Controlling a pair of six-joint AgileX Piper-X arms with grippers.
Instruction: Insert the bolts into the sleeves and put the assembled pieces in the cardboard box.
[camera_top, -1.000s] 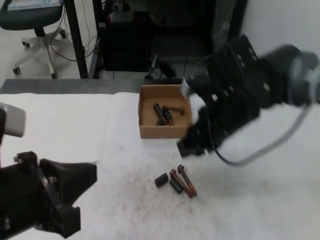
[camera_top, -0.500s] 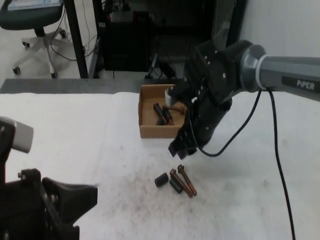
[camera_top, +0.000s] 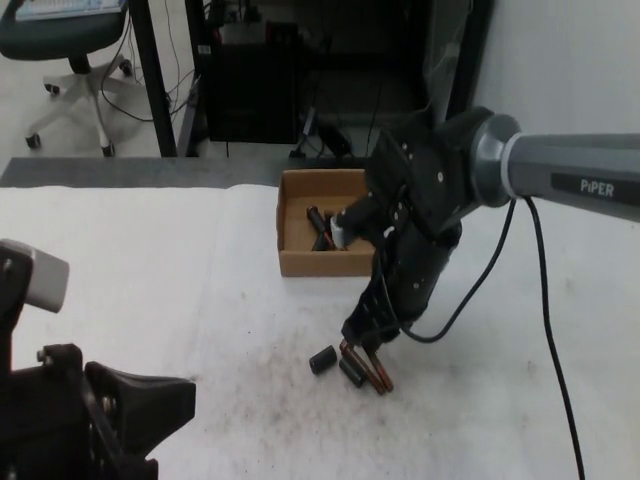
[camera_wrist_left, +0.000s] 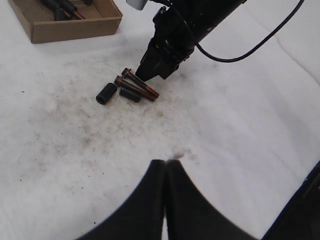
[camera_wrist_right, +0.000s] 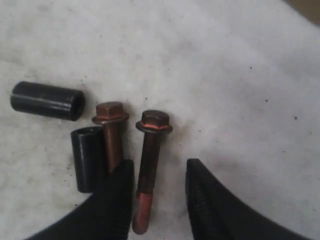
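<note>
**Currently: right fingers astride a bolt**

White lettering (camera_top: 594, 186) sits on the right arm's grey link, at the right of the high view. The right gripper (camera_wrist_right: 159, 200) has its fingers parted, straddling one bolt (camera_wrist_right: 150, 165) on the desk (camera_top: 180, 260), low centre. A second bolt (camera_wrist_right: 111, 135) and two sleeves (camera_wrist_right: 47, 100) lie just beside. The left gripper (camera_wrist_left: 165, 170) has its fingers pressed together, empty. The cardboard box (camera_top: 300, 263), at centre, holds dark pieces.

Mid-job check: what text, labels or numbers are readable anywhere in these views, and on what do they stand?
Right arm's grey tube: white lettering, a maker's mark, left unquoted here.
Brown cardboard box: no print visible.
Copper-coloured hex-head bolts: no markings legible.
Black cylindrical sleeves: no markings legible.
</note>
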